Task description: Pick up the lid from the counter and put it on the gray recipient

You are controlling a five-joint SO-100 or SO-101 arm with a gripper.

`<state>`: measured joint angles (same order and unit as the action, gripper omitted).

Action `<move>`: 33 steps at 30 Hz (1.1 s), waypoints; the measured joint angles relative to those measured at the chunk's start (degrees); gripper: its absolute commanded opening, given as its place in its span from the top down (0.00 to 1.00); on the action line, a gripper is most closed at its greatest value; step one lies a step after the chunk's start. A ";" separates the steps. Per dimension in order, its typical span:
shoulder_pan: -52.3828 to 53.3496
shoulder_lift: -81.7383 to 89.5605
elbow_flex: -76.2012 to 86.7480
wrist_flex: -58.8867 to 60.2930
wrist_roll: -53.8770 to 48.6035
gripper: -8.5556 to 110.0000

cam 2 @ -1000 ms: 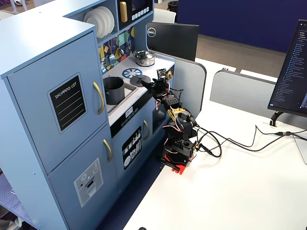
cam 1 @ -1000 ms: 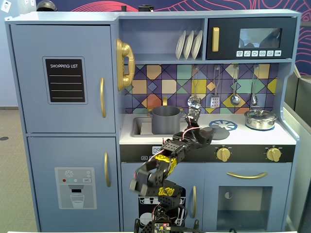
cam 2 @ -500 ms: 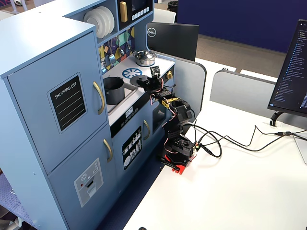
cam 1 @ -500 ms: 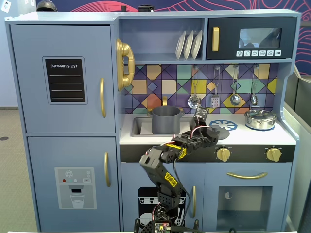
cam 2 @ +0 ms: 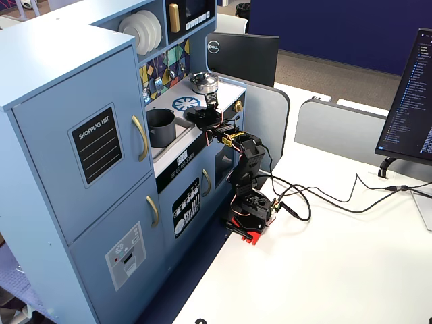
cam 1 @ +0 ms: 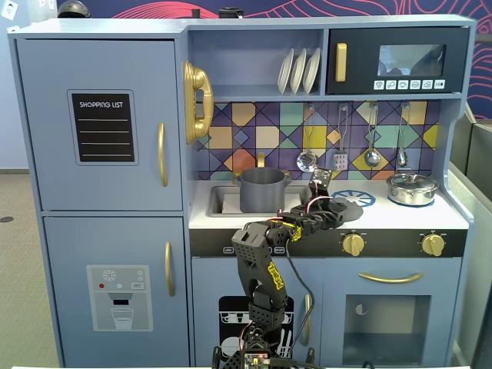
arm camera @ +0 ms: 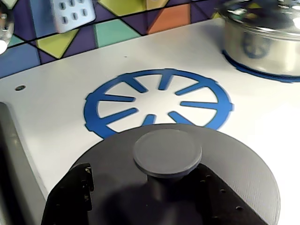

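The lid (arm camera: 234, 159) is a flat dark-gray disc with a round knob (arm camera: 167, 151); it lies on the white counter just in front of the blue burner print (arm camera: 90, 111). My gripper (arm camera: 147, 177) is open and low over the lid, one black finger (arm camera: 70, 199) to the left of the knob and the other beside it on the right. In a fixed view the gripper (cam 1: 330, 212) covers the left part of the lid (cam 1: 352, 208). The gray recipient (cam 1: 261, 191) stands upright in the sink to the left, uncovered. From the side, the gripper (cam 2: 198, 113) is right of the pot (cam 2: 160, 127).
A shiny silver pot with its lid (cam 1: 412, 188) sits on the right burner, also in the wrist view (arm camera: 262, 42). Utensils (cam 1: 372, 156) hang on the tiled back wall. The sink rim (arm camera: 14, 159) runs at the left of the wrist view.
The arm has stretched forward and to the right, bringing the gripper from near the gray pot down over the lid. The lid and both pots have not moved.
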<state>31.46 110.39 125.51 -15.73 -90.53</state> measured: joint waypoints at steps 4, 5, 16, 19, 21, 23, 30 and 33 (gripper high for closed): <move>0.00 -1.93 -1.67 -0.09 0.35 0.80; 0.00 -2.46 -1.93 -0.09 0.44 0.81; 0.00 -4.57 -3.52 -0.70 0.70 0.93; 0.00 -5.01 -4.13 -0.70 1.41 0.93; 0.00 -5.36 -4.83 -0.70 1.93 0.93; 0.00 -5.45 -5.54 -0.70 2.11 0.93; -0.09 -5.45 -11.07 0.26 2.11 0.93; -0.26 -5.45 -14.15 2.90 1.41 0.93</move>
<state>31.20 104.94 111.36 -12.83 -89.12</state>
